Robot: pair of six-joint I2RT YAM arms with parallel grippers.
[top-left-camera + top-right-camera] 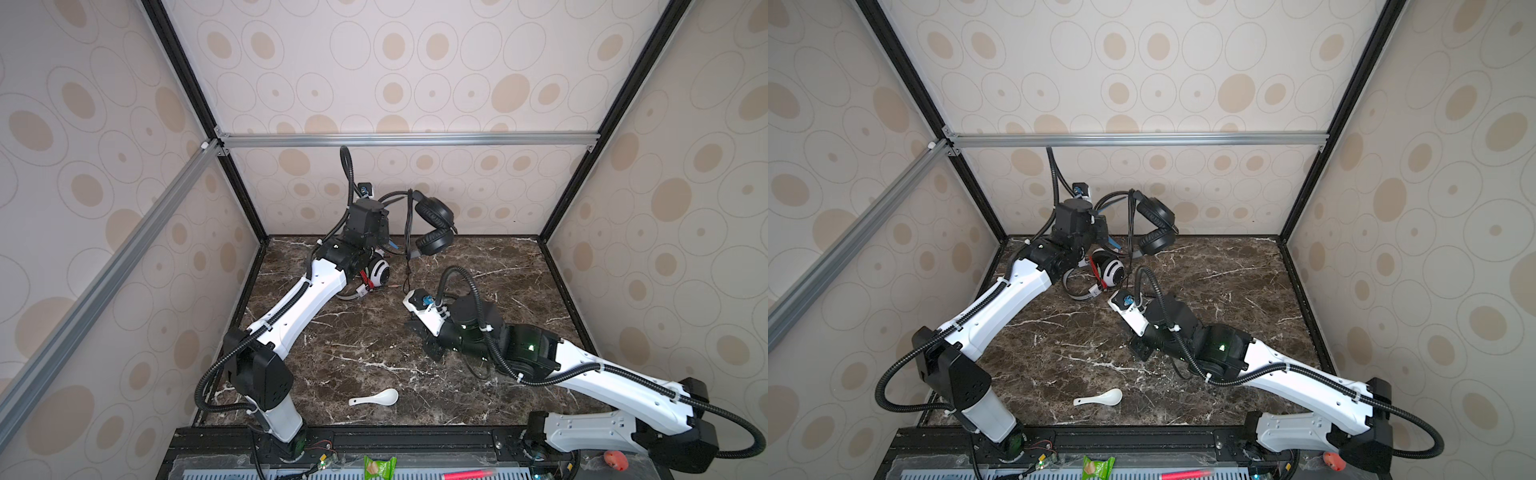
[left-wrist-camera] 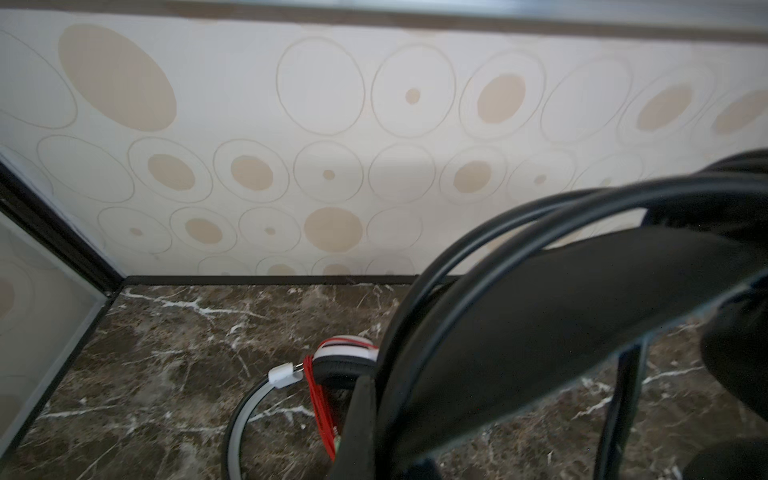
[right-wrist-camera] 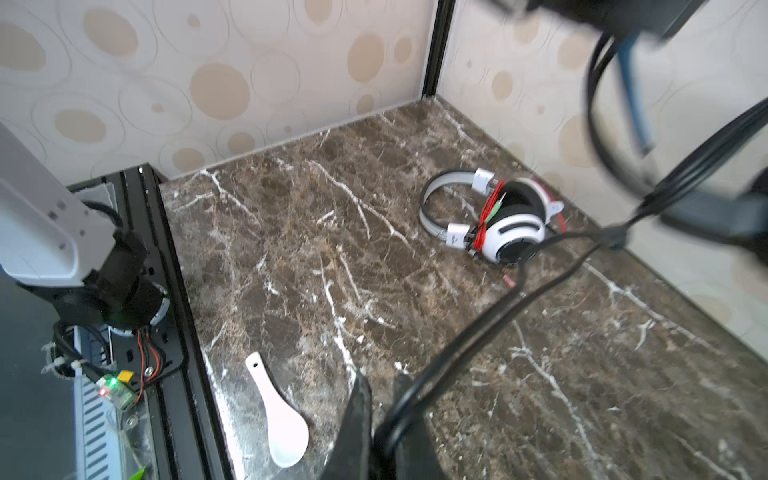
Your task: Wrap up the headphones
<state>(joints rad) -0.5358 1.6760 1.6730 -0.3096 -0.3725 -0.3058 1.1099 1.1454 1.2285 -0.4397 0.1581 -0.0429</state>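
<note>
Our left tool is gripping the raised black headset by its band, tips hardly showing. Our right tool is pinching the black cord. The white headset is lying on the desk, half hidden under our left arm.

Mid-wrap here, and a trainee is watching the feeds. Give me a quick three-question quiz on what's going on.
1. True or false: the white headset lies on the table.
2. The right gripper is shut on: A) the white headset B) the black cord C) nothing.
3. Fill in: the left gripper holds the black headset up by its ____.
Key: 1 true; 2 B; 3 band.
</note>
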